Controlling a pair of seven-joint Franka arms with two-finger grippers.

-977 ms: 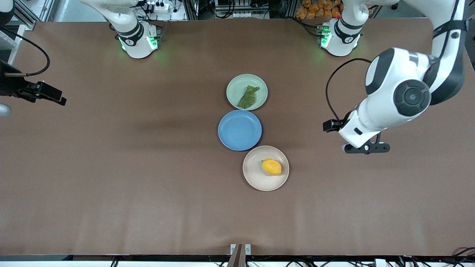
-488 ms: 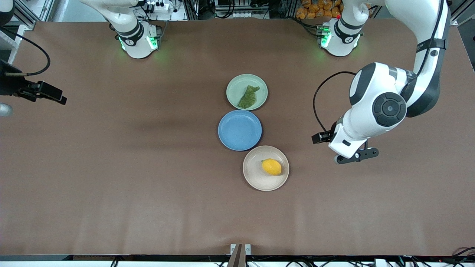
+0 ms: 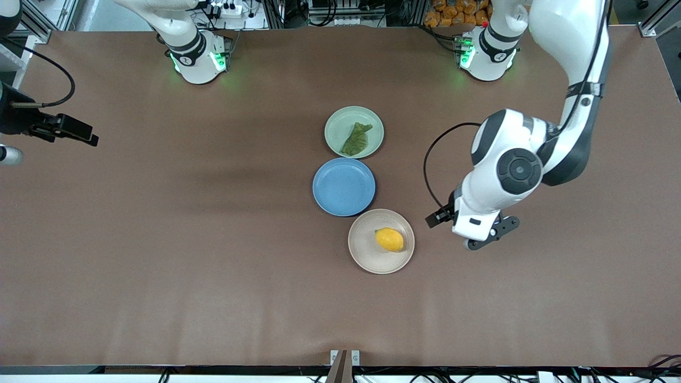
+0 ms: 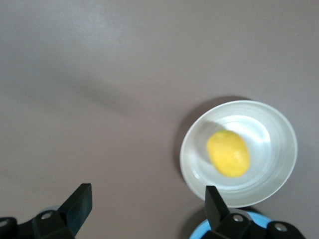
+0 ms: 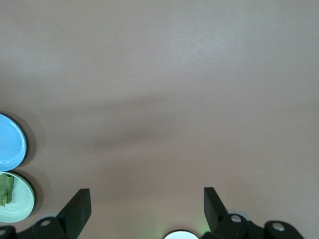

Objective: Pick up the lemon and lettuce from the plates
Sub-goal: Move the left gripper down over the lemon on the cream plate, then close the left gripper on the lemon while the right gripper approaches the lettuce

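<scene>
- Right gripper [image 5: 144,209]: at the right arm's end of the table [image 3: 159,239], over bare brown tabletop and well apart from all three plates. Its fingers [image 5: 77,209] are spread wide with nothing between them. The right arm has begun to move slowly.
- Blue plate [image 3: 343,186]: round and shallow, at the middle of the row of three. It holds nothing. Its rim lies just beside the green plate's on one side and the cream plate's on the other.
- Green plate [image 3: 340,123]: pale mint, the farthest of the three from the front camera. It holds the lettuce [image 3: 356,139], one dark green wrinkled leaf piece lying flat inside, toward the side of the plate nearest the blue plate.
- Cream plate [image 3: 364,250]: beige, the nearest of the three to the front camera. It holds the lemon [image 3: 390,239], a bright yellow oval lying on its side, with its greenish tip pointing toward the right arm's end of the table. The lemon sits off the plate's centre, toward the left arm's end.
- Left gripper [image 4: 147,211]: in the air over bare tabletop just beside the cream plate, toward the left arm's end. Its fingers [image 4: 79,204] are spread wide and grip nothing. The left wrist view shows the lemon in its plate, apart from the fingers.
</scene>
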